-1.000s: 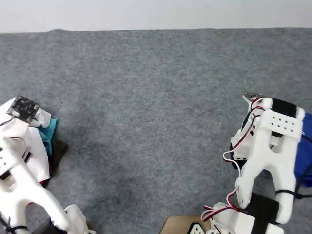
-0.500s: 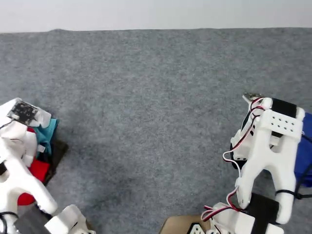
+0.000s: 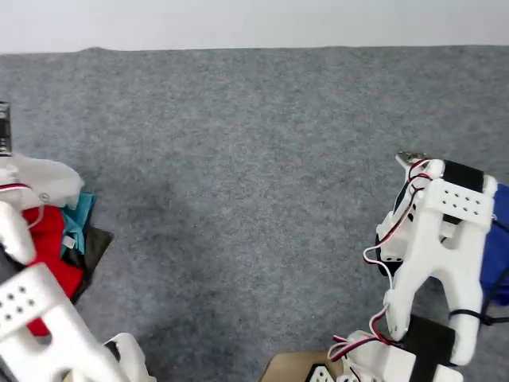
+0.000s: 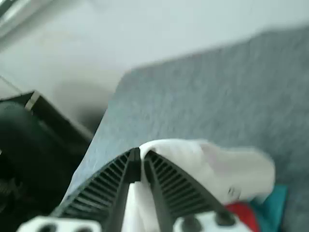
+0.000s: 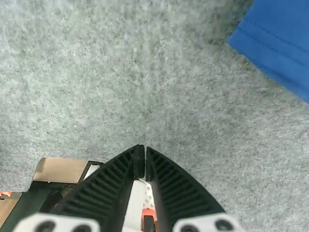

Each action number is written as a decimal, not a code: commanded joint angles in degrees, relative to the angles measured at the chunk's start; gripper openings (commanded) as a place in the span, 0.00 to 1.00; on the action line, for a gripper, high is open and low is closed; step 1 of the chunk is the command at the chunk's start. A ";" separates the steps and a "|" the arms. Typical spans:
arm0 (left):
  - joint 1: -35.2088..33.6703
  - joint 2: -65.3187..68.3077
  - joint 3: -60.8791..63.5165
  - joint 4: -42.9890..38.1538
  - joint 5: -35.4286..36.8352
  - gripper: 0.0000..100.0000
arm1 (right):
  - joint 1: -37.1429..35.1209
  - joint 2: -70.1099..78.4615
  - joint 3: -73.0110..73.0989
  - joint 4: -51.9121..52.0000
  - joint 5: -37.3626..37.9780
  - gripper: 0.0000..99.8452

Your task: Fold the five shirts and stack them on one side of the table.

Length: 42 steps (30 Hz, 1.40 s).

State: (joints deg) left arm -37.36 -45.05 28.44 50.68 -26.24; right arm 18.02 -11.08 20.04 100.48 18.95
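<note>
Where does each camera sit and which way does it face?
High view: fixed overhead, looking down on the table; left arm and right arm show.
Left wrist view: on its arm, facing the wall past the left gripper, shut on the white shirt.
Right wrist view: on its arm, facing the table past the shut right gripper.
Shared: blue shirt, high and right wrist views.

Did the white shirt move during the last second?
Yes. The white shirt moved off the pile upward, uncovering the red shirt; the teal shirt stayed put.
</note>
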 commanded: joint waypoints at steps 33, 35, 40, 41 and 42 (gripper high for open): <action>58.11 -0.62 -8.48 -13.27 11.16 0.01 | -0.66 -2.59 -0.26 1.63 -0.70 0.01; 57.93 -0.62 -7.08 -12.13 11.16 0.01 | -0.66 -2.59 -0.26 1.63 -0.70 0.01; 53.45 -1.05 2.77 -11.96 11.16 0.01 | -0.66 -2.59 -0.26 1.71 -0.70 0.01; 52.31 -1.14 4.53 -11.69 11.16 0.01 | -0.66 -2.59 -0.26 1.80 -0.70 0.01; 50.73 -1.23 6.29 -11.69 10.99 0.01 | -0.66 -2.59 -0.18 1.89 -0.70 0.01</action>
State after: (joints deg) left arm 16.44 -45.58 31.60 38.81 -15.60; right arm 18.02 -11.08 20.04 100.48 18.95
